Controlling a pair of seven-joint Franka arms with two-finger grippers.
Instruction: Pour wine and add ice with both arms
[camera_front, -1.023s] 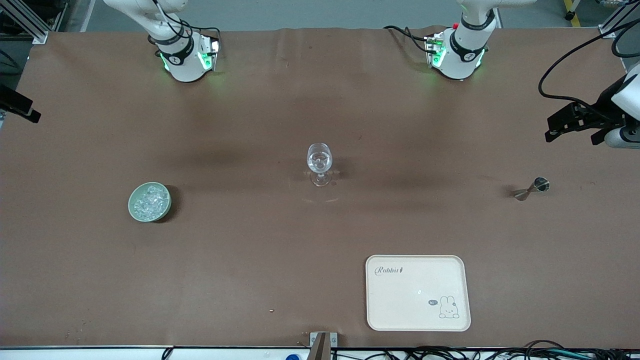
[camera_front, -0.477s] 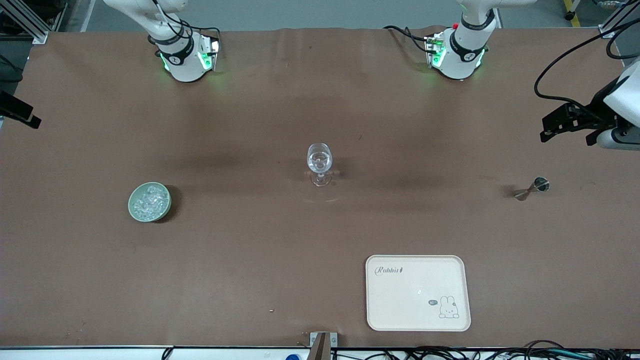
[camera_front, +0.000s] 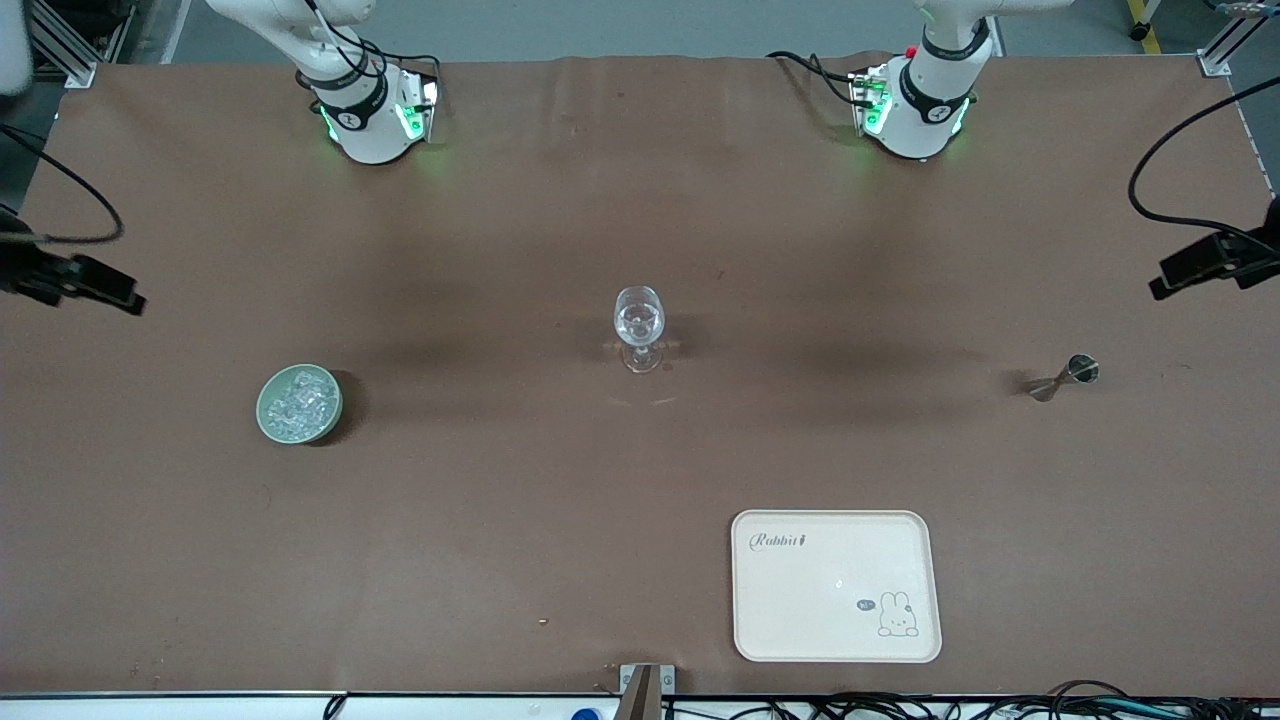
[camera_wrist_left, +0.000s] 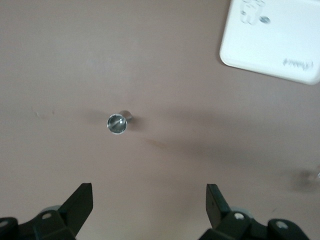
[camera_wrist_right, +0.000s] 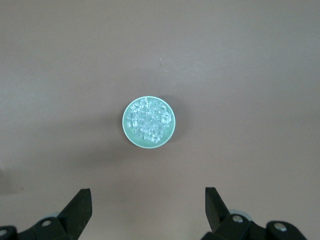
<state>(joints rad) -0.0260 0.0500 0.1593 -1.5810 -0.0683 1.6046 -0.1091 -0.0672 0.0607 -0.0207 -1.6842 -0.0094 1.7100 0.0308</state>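
A clear wine glass (camera_front: 639, 325) stands upright at the middle of the table. A green bowl (camera_front: 268, 417) full of ice (camera_front: 299, 400) sits toward the right arm's end; the right wrist view shows the bowl (camera_wrist_right: 131, 135) and the ice (camera_wrist_right: 148, 120). A small metal measuring cup (camera_front: 1066, 376) sits toward the left arm's end and shows in the left wrist view (camera_wrist_left: 117, 123). My right gripper (camera_front: 128, 300) (camera_wrist_right: 148, 202) is open and empty, high over bare table beside the bowl. My left gripper (camera_front: 1160, 289) (camera_wrist_left: 148, 200) is open and empty, high over bare table near the cup.
A cream tray (camera_front: 836, 620) with a rabbit drawing lies near the front camera's edge, toward the left arm's end; its corner shows in the left wrist view (camera_wrist_left: 280, 35). A brown cloth (camera_front: 500, 520) covers the table. The arm bases (camera_front: 372, 115) (camera_front: 915, 110) stand along the table's robot side.
My right gripper has come in over the table toward the bowl. My left gripper has shifted outward toward the table's end, its white wrist leaving the front view. Nothing on the table moved.
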